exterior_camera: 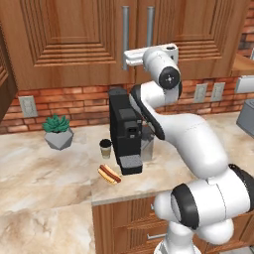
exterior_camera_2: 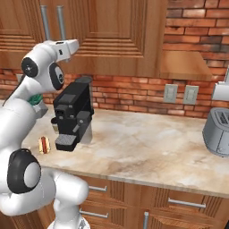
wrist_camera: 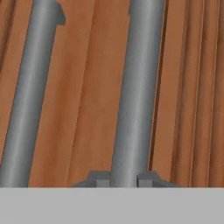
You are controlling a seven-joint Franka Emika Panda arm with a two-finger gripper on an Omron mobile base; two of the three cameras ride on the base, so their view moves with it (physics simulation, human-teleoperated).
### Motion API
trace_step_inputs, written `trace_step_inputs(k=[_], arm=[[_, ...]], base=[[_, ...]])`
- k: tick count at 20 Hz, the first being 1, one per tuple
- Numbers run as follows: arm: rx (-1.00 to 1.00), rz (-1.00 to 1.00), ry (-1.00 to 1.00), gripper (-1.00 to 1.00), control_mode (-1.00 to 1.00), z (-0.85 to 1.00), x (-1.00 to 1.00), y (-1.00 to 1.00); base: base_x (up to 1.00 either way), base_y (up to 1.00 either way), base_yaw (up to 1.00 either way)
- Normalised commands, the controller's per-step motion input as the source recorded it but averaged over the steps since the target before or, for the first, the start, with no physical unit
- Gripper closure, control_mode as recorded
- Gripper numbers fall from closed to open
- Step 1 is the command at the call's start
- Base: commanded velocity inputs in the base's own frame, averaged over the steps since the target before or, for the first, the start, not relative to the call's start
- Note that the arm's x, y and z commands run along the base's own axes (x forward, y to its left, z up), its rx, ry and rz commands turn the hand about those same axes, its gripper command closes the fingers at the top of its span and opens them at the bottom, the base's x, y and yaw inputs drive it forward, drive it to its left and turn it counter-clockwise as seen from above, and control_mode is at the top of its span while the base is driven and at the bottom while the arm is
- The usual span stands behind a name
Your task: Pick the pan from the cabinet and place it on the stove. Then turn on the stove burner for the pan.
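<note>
1. The cabinet (exterior_camera: 74,39) fills the top of the left base view, both ridged doors shut, so nothing inside it can be seen; the pan is hidden from every view.
2. Two vertical silver bar handles hang side by side at the door seam: one bar handle (exterior_camera: 125,37) at upper centre and a second bar handle (exterior_camera: 150,27) just right of it.
3. In the hand view the gripper (wrist_camera: 124,180) sits at bottom centre, its two dark fingertips (wrist_camera: 99,180) spread a little with one grey bar running up between them; whether the tips touch the bar I cannot tell.
4. In the right base view the white hand reaches to the upper left of the frame, up against the cabinet handles (exterior_camera_2: 60,22).
5. The counter (exterior_camera: 44,168) crosses the middle of the left base view; on it a black coffee machine (exterior_camera: 126,131) stands at centre.
6. A small paper cup (exterior_camera: 105,148) stands just left of the machine; its contents are too small to tell.
7. A hot dog (exterior_camera: 109,174) lies on the counter below the cup, near the front edge.
8. A grey pot holding a green succulent (exterior_camera: 58,131) sits at the left, by the brick wall.
9. A silver toaster (exterior_camera_2: 217,129) stands at the right edge of the right base view, its slots not readable.
</note>
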Motion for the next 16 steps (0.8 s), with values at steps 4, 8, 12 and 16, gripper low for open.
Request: trace_step_inputs(k=[4,8,12,16], arm=[[-0.04,0.03,0.0,1.0,-1.0,-0.19,-0.56,0.14],[-0.03,0.04,0.0,1.0,-1.0,-0.11,-0.51,0.06],[0.0,0.11,0.0,1.0,-1.0,-0.08,-0.6,-0.08],[0.0,0.17,0.03,1.0,-1.0,-0.1,-0.65,-0.24]], base=[[0.0,0.0,0.0],[0.0,0.0,0.0],[0.0,0.0,0.0],[0.0,0.0,0.0]])
